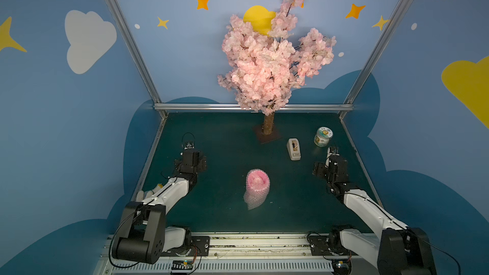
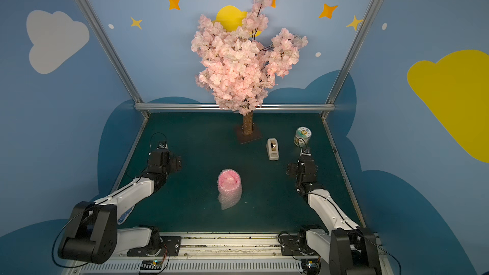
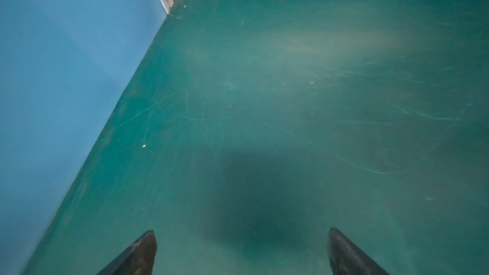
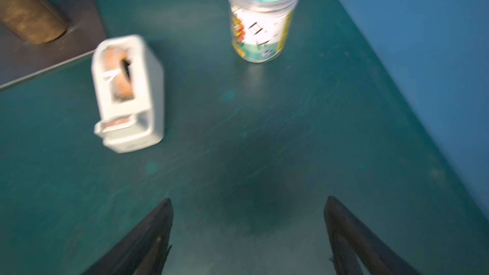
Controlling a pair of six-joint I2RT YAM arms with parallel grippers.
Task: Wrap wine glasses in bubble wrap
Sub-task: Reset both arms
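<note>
Looks like the let-go and back-off stage, judging by the layout: find the goblet (image 1: 257,179) upright at mid-table, a little toward the near edge, cloaked all round in the bubble wrap (image 1: 254,199), with both arms well apart from it on either side. Note the left gripper (image 3: 241,231) spread wide over the bare green table (image 3: 291,75) beside the left wall (image 3: 66,75), nothing between the jaws. Likewise the right gripper (image 4: 248,198), spread wide and empty, low over the table on the right, near the tape dispenser (image 4: 127,93) and the jar (image 4: 262,17) at the far right. To finish well, keep both arms out to the sides, avoid brushing the bundle, and watch the loose skirt of film pooled on the near side at the foot; probably springy enough to uncurl if not fastened. Should a seal be wanted, reach for the tape dispenser with the right arm, being nearest. As for feel: opaque hot-pink plastic, glowing softly through the film at the top; clear, silvery small-bubble sheet, crinkly, light, likely slippery to pinch, shaped into a rough tube; matte dark-green surface, scuffed with fine pale scratches; boxy white dispenser body; cylindrical jar with a printed label.
</note>
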